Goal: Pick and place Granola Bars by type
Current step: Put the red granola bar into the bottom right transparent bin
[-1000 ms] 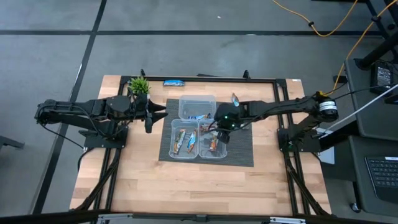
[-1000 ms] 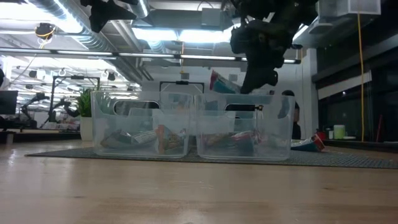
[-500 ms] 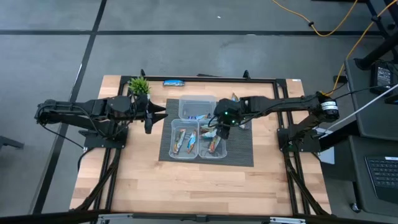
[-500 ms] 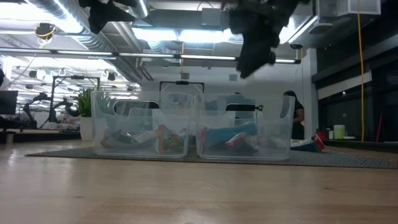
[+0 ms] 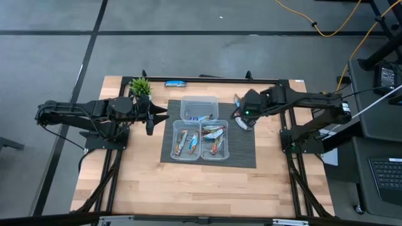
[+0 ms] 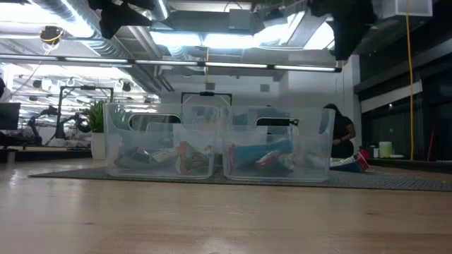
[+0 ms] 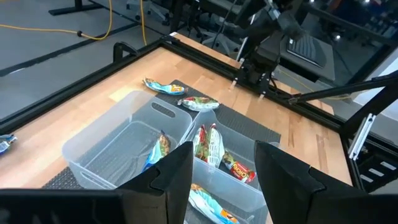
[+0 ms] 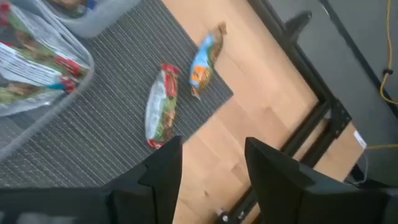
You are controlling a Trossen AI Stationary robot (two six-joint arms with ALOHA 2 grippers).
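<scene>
Three clear tubs stand on a dark mat [image 5: 242, 150]. The far tub [image 5: 200, 100] holds one bar. The near left tub [image 5: 186, 140] holds orange-tan and blue bars. The near right tub [image 5: 214, 142] holds teal-and-red bars [image 6: 261, 154]. Two loose bars lie flat on the mat's right part: a teal-and-red one [image 8: 160, 107] and a blue-orange one [image 8: 204, 59]. A blue bar [image 5: 175, 83] lies at the table's far edge. My right gripper [image 8: 211, 168] hovers open and empty above the loose bars. My left gripper [image 7: 224, 168] waits open left of the tubs.
A small green plant [image 5: 140, 86] stands at the table's far left. A black frame [image 5: 276, 80] runs along the table's far and side edges. Bare wood lies between the mat and the near edge. A person [image 6: 342, 137] shows in the room beyond.
My right gripper has let go of a teal-and-red bar, which has fallen into the near right tub and lies there. The gripper has then risen and gone toward the table's right edge, over the loose bars on the mat.
</scene>
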